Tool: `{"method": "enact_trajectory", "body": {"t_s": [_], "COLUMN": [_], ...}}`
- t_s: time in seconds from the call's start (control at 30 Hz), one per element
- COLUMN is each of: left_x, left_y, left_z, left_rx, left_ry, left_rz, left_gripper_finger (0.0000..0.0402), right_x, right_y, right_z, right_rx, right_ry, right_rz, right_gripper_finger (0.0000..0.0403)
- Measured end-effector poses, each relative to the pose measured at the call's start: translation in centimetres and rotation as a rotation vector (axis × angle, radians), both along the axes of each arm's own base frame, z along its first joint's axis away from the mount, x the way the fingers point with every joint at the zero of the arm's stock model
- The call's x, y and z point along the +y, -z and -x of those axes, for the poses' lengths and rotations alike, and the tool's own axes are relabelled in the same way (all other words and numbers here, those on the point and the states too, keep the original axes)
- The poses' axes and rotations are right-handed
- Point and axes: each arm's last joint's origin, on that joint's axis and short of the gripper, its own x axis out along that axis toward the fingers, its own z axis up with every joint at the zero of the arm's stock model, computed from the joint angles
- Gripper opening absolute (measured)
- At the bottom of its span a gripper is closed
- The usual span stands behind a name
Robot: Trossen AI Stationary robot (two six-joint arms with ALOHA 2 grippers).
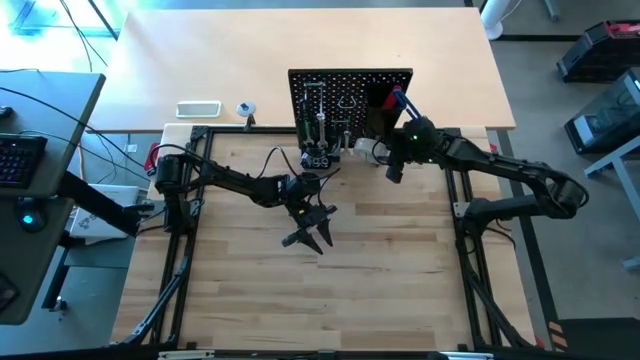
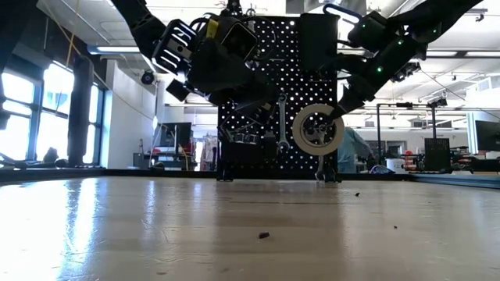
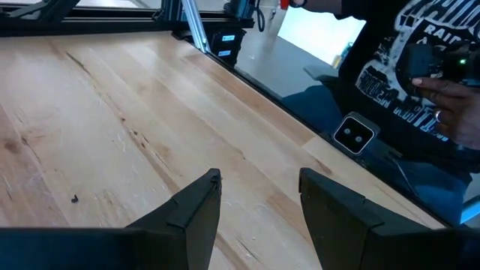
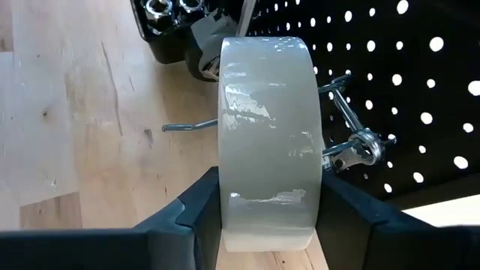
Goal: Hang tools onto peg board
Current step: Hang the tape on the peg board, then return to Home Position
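The black peg board (image 1: 350,92) stands upright at the table's far edge, with silver wrenches (image 2: 282,125) hanging on its face and a black bin (image 1: 380,112) holding a blue-handled tool (image 1: 398,97). My right gripper (image 4: 266,217) is shut on the pale tape roll (image 4: 266,142), just in front of the board (image 4: 420,90), and a metal hook (image 4: 184,127) that sticks out from it runs through the roll's hole. In the low view the roll (image 2: 318,129) hangs clear of the table. My left gripper (image 3: 259,202) stands open over the middle of the table (image 1: 310,225), with nothing between its fingers. My right gripper pinches the tape roll across its width, one finger (image 4: 199,206) on each flat side, at the roll's rim (image 2: 336,115). The fingers slant down from the table's right side toward the board. The roll stands on edge, lifted clear of the table, its hole facing the near side.
A black holder with tools (image 1: 318,155) sits at the board's foot. On the far tabletop behind lie a white tray (image 1: 198,109) and a small round item (image 1: 245,108). A person in a black shirt (image 3: 405,67) shows beyond the table's edge. Bare wood lies near and left.
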Motion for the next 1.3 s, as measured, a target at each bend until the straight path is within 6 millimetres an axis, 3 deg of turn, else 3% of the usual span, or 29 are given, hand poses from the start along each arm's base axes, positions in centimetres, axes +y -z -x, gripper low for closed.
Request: {"method": "enact_trajectory", "body": {"t_s": [0.2, 0.83, 1.3], "left_x": [-0.1, -0.2, -0.2], "left_y": [0.0, 0.2, 0.4], "left_z": [0.0, 0.1, 0.2], "left_rx": [0.001, 0.033, 0.053], "left_ry": [0.002, 0.003, -0.008], "left_rz": [0.000, 0.002, -0.004], "left_gripper_finger": [0.0172, 0.0172, 0.0172], "right_x": [-0.2, 0.1, 3.3], "right_y": [0.0, 0.3, -2.0], "right_z": [0.2, 0.5, 1.8], "right_rx": [0.013, 0.035, -0.014], "right_ry": [0.069, 0.103, 0.094], "right_rz": [0.015, -0.049, -0.053], "right_gripper_finger": [0.0204, 0.0209, 0.0210]}}
